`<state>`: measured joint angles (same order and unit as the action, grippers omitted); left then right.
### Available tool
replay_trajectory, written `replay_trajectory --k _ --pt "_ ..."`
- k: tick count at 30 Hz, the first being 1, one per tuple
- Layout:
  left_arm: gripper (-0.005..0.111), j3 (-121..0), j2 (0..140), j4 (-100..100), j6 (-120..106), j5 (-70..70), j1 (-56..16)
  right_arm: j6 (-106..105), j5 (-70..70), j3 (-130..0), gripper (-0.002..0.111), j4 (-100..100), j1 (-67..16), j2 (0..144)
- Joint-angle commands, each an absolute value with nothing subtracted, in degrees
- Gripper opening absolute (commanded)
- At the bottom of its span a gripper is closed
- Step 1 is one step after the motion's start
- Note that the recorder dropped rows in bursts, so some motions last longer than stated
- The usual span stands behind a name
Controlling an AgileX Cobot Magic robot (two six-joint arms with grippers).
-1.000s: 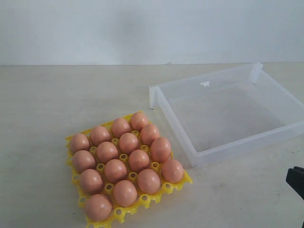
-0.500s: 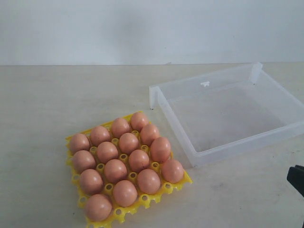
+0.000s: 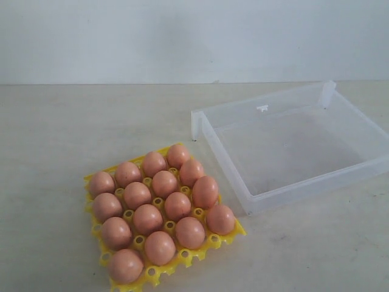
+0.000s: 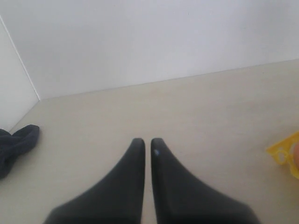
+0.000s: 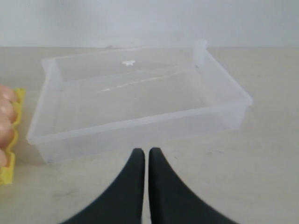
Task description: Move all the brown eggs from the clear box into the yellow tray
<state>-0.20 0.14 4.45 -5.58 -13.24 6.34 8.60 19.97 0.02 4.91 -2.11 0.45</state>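
Several brown eggs (image 3: 164, 182) fill the yellow tray (image 3: 237, 231) at the lower left of the exterior view. To its right stands the clear box (image 3: 200, 125) with nothing in it. No gripper shows in the exterior view. In the right wrist view my right gripper (image 5: 143, 151) is shut and holds nothing; it hangs over bare table short of the clear box (image 5: 224, 84), with the tray's edge (image 5: 6, 172) and eggs (image 5: 5, 109) off to one side. In the left wrist view my left gripper (image 4: 144, 141) is shut on nothing over bare table, and a corner of the tray (image 4: 281, 153) peeks in.
A dark cloth-like thing (image 4: 14, 145) lies by the wall corner in the left wrist view. A pale wall backs the beige table (image 3: 73, 121).
The dark tip of the right arm at the lower right edge of the exterior view has slid out of the picture. Eggs, tray and box have not moved.
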Motion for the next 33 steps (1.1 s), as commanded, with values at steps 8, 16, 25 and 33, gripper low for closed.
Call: replay_trajectory --k 8,16,25,33 --pt "0.004 0.00 0.00 4.34 -5.40 -12.92 6.07 2.00 20.75 0.00 0.000 3.52 2.15 0.00" --pt "0.004 0.00 0.00 4.34 -5.40 -12.92 6.07 2.71 18.25 0.00 0.000 3.25 2.25 0.00" --pt "0.004 0.00 0.00 4.34 -5.40 -12.92 6.07 2.71 18.48 0.00 0.000 3.36 2.25 0.00" --pt "0.004 0.00 0.00 4.25 -5.40 -13.32 0.45 2.71 18.45 0.00 0.000 3.36 2.25 0.00"
